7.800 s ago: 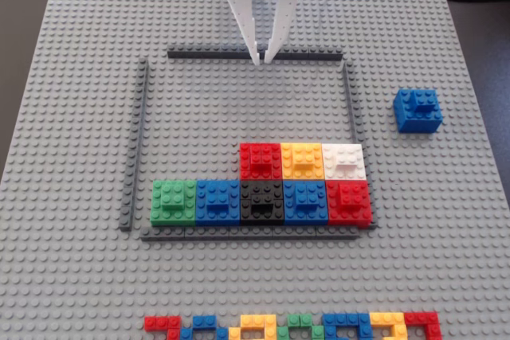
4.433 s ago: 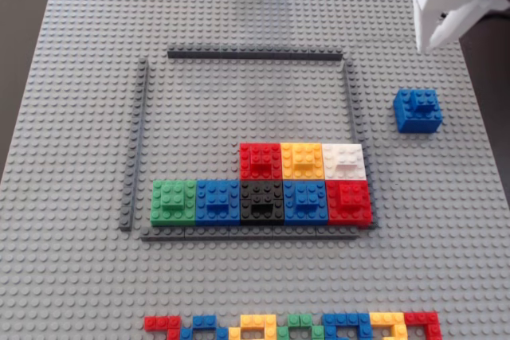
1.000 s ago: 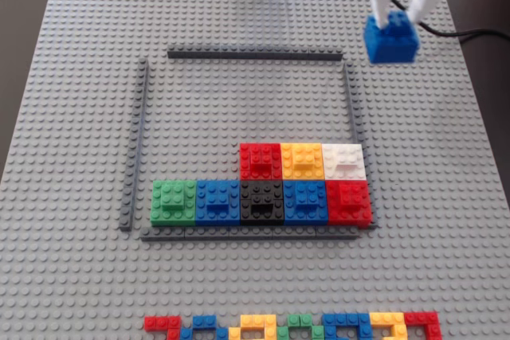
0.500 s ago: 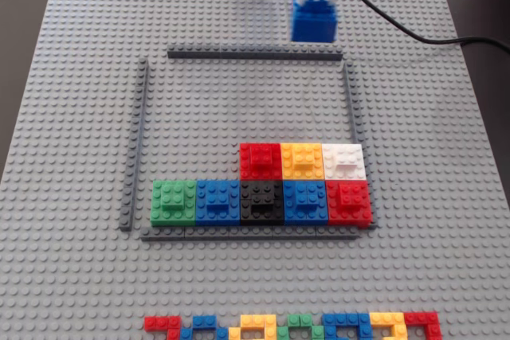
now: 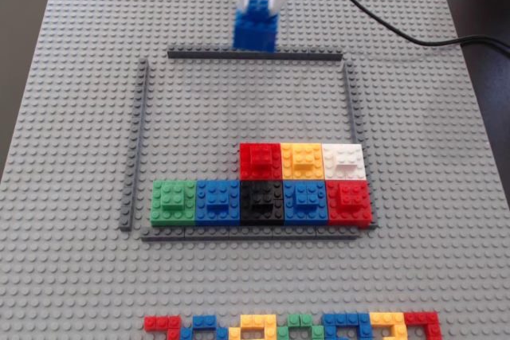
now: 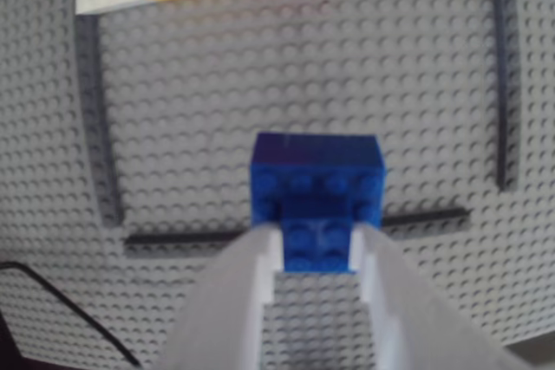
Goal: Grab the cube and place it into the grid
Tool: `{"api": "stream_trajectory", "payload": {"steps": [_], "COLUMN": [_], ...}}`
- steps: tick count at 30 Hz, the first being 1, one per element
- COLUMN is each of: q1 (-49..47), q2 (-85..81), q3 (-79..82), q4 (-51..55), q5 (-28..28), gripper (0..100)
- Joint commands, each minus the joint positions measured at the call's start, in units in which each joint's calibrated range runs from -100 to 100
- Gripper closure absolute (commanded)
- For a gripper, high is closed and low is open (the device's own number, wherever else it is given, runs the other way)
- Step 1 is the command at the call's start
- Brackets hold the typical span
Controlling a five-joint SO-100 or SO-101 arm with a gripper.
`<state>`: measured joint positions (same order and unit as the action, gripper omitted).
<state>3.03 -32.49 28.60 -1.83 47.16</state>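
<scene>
Fixed view: light was even and soft, moderately bright, across the grey studded plastic baseplate [image 5: 72, 117]. Shadows were faint and short beside the thin dark grey border strips [image 5: 255, 55]. The white plastic two-finger gripper [image 5: 260, 1] was overexposed near the top edge. Focus was fair, with a slight softness at the corners.

Wrist view: the whole picture was blurred and dimmer. The blue studded plastic cube [image 6: 317, 188] looked saturated, its top face dark. The white fingers [image 6: 227, 301] were blurred.

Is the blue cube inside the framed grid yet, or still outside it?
Not placed yet. The gripper is shut on the blue cube, at the far rail in the fixed view; whether it is lifted cannot be told.
</scene>
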Motion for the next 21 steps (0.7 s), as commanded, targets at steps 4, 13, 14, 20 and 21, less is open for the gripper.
{"api": "stream_trajectory", "payload": {"steps": [4, 13, 14, 20, 21], "q1": [4.60, 6.44, 6.37, 5.85, 5.78], "q2": [5.57, 19.42, 20.88, 28.62, 29.56], "q3": [-6.89, -15.05, -15.77, -19.58, -20.12], "q4": [-2.22, -4.47, -4.71, -7.01, -7.35], "q5": [4.25, 7.37, 7.42, 7.81, 7.91], "gripper": [98, 98, 98, 98, 98]}}
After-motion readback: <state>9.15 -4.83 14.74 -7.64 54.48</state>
